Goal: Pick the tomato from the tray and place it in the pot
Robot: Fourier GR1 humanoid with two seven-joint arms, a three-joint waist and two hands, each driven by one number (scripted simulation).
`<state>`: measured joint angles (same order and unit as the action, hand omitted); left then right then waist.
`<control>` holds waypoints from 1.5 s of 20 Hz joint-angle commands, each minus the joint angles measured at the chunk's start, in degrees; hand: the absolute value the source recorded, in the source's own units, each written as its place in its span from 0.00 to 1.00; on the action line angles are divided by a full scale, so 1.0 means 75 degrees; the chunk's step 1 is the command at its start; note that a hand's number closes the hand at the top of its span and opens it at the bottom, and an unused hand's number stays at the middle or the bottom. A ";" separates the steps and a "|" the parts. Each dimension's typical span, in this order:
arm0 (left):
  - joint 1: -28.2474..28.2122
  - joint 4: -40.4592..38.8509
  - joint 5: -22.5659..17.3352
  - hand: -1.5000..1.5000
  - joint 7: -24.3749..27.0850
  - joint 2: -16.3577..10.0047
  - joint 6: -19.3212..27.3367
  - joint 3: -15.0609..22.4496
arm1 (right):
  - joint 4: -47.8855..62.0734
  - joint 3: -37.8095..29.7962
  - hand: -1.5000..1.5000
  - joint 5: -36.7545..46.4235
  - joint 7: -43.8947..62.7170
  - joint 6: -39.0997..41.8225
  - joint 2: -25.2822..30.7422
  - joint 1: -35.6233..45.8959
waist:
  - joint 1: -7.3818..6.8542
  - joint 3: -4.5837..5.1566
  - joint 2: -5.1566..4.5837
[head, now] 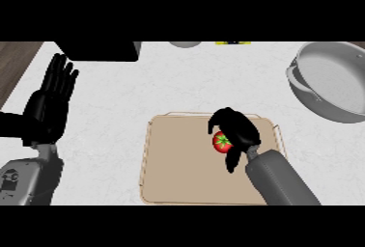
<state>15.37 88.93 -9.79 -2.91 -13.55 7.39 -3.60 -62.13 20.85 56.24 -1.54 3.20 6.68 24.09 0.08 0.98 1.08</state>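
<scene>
While the right hand [239,129] curls round it, the tomato [221,142] sits on the tray [171,169] under the palm | likely light, smooth, bruisable: cup its sides | pot [324,108] up-right of the hand | left hand [50,101] spread, resting far left

A white, faintly marbled counter [107,96] fills nearly the whole view under soft, even light. A black box [100,50] sits at its far edge. Left of the box, a strip of brown wood [16,62] borders the counter. Right of the box, along the same far edge, 2 small things are cut off: a grey round object [185,44], then a yellow object [234,42] further right.
</scene>
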 commanded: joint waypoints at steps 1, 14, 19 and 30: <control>-0.0118 -0.0393 0.0008 0.50 0.0384 0.0167 -0.0068 -0.0054 | 0.0777 0.0344 1.00 0.0331 -0.0455 -0.0652 -0.0519 -0.0082 | -0.0069 -0.0132 -0.0173; 0.0153 -0.0061 -0.0022 0.50 0.0138 0.0090 -0.0246 -0.0040 | 0.0643 -0.1728 1.00 0.1057 0.2730 -0.0753 -0.0546 0.1716 | -0.0343 -0.0124 -0.0327; 0.0241 0.0109 0.0059 0.50 0.0085 0.0135 -0.0235 0.0123 | 0.1175 -0.3121 1.00 0.1065 0.4572 -0.1179 0.0045 0.2654 | -0.0719 -0.0126 -0.0554; 0.0580 0.0033 0.0212 0.50 0.0073 0.0449 -0.0240 0.0579 | 0.2691 -0.3861 1.00 0.3526 0.8621 -0.2539 0.1732 0.4967 | -0.1132 -0.0098 -0.0638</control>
<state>19.28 89.40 -8.82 -2.48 -11.28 5.37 -0.62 -45.71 -6.83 76.76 53.70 -12.91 15.69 56.26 -7.66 0.25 -3.46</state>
